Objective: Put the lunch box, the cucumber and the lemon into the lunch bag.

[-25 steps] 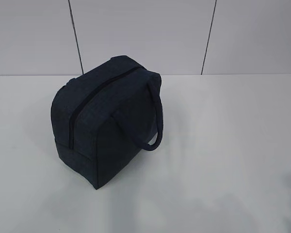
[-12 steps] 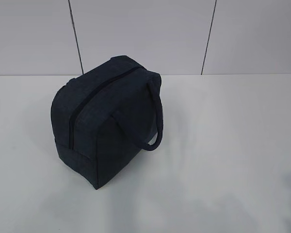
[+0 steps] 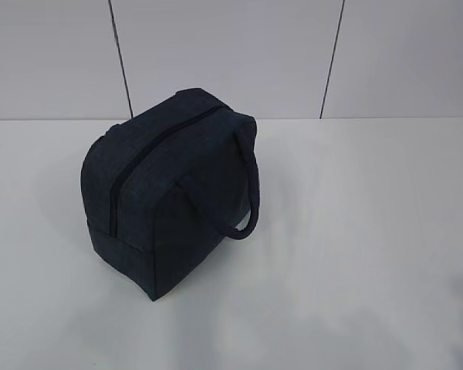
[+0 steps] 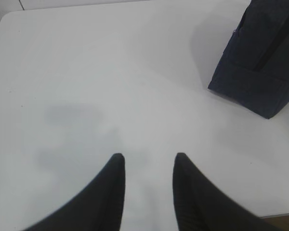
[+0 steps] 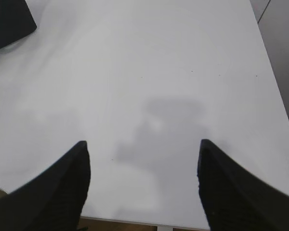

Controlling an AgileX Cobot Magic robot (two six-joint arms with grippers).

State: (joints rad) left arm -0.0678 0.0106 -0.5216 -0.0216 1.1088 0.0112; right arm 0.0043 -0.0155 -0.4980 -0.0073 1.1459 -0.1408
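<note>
Standing left of centre on the white table [image 3: 355, 231], one bag [image 3: 166, 193] sits with its zipper [image 3: 150, 150] running closed along the top and one loop handle [image 3: 247, 193] hanging down its right face. Bare tabletop spreads wide to its right and in front of it, and the back edge meets a tiled wall [image 3: 231, 54] just behind the bag. Two grippers hover over that open surface. The left gripper [image 4: 148, 161] has its jaws partly spread and holds nothing, the bag's corner up to its right, well apart. The right gripper [image 5: 142, 147] gapes wide, also empty, with the table's right edge near and only a dark corner of the bag at far upper left.
</note>
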